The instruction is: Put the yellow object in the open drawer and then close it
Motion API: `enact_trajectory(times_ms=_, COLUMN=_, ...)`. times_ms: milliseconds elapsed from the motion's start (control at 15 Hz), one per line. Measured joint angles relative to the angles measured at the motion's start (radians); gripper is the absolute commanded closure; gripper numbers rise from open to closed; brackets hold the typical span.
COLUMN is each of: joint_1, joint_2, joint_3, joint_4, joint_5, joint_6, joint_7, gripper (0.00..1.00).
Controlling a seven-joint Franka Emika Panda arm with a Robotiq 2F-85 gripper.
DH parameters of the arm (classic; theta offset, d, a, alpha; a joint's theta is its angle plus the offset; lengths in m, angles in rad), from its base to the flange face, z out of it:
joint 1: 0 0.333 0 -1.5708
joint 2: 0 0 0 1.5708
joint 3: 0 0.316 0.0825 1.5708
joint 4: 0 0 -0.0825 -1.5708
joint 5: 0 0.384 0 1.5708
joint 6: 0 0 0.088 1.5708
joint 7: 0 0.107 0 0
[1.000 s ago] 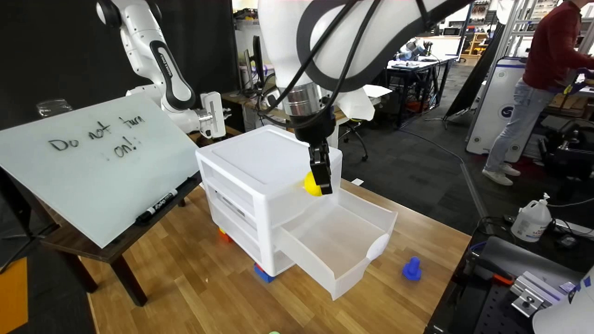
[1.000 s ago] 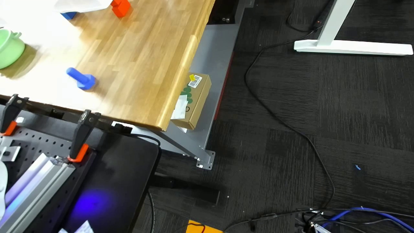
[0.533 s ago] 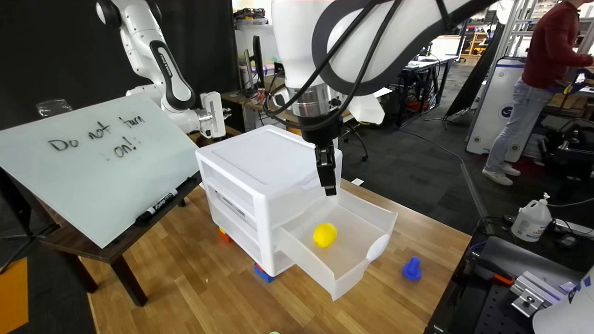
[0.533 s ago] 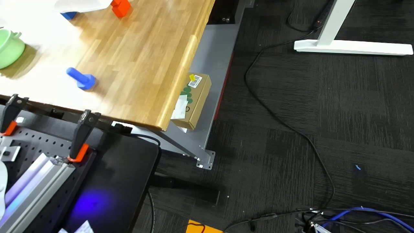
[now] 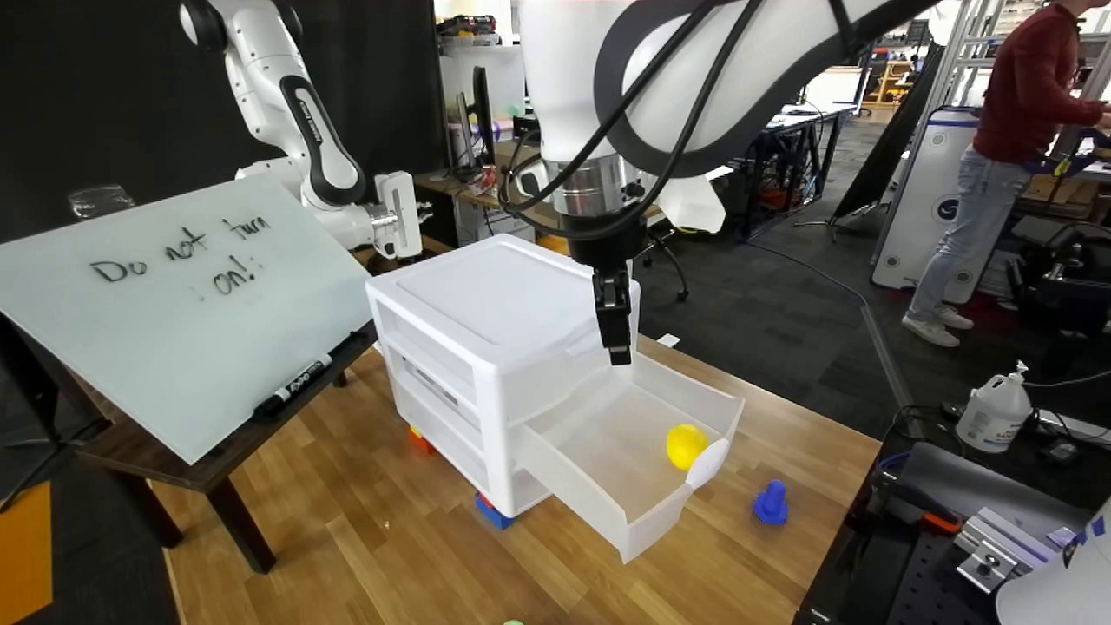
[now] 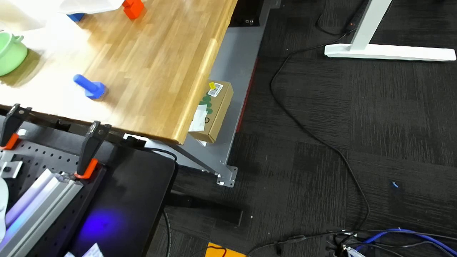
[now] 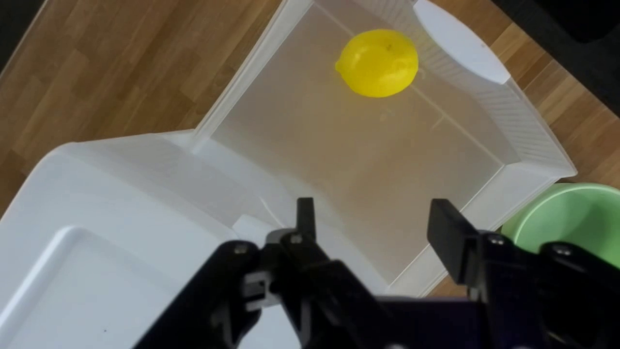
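The yellow object, round like a lemon, lies in the open drawer against its front wall, near the handle. It also shows in the wrist view, at the drawer's front end. The open drawer is the middle one of the white drawer unit and is pulled well out. My gripper is open, its two fingers wide apart with nothing between them. In an exterior view my gripper hangs above the back part of the drawer, beside the unit, pointing down. The yellow object is out of view in the other camera's picture.
A small blue object stands on the wooden table in front of the drawer. A green pot stands beside the drawer. Colored blocks sit under the unit. A whiteboard leans on a small dark table, with another robot arm behind.
My gripper let go of the yellow object, which dropped into the drawer and rolled forward to its front wall. The gripper moved a little to the right in an exterior view.
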Motion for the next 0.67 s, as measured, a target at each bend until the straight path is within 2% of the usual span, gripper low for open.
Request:
enact_trajectory(times_ms=67, joint_1=0.000, joint_2=-0.002, joint_3=0.000, joint_4=0.000, joint_5=0.000, joint_6=0.001, joint_7=0.000, gripper=0.17)
enact_trajectory(times_ms=133, joint_1=0.000, joint_2=-0.003, joint_3=0.000, joint_4=0.000, joint_5=0.000, joint_6=0.001, joint_7=0.000, gripper=0.16)
enact_trajectory(times_ms=333, joint_1=0.001, joint_2=-0.006, joint_3=0.003, joint_4=0.002, joint_5=0.000, joint_6=0.002, joint_7=0.000, gripper=0.01)
enact_trajectory(times_ms=667, joint_1=0.005, joint_2=-0.031, joint_3=0.024, joint_4=-0.001, joint_5=-0.005, joint_6=0.002, joint_7=0.007, gripper=0.00)
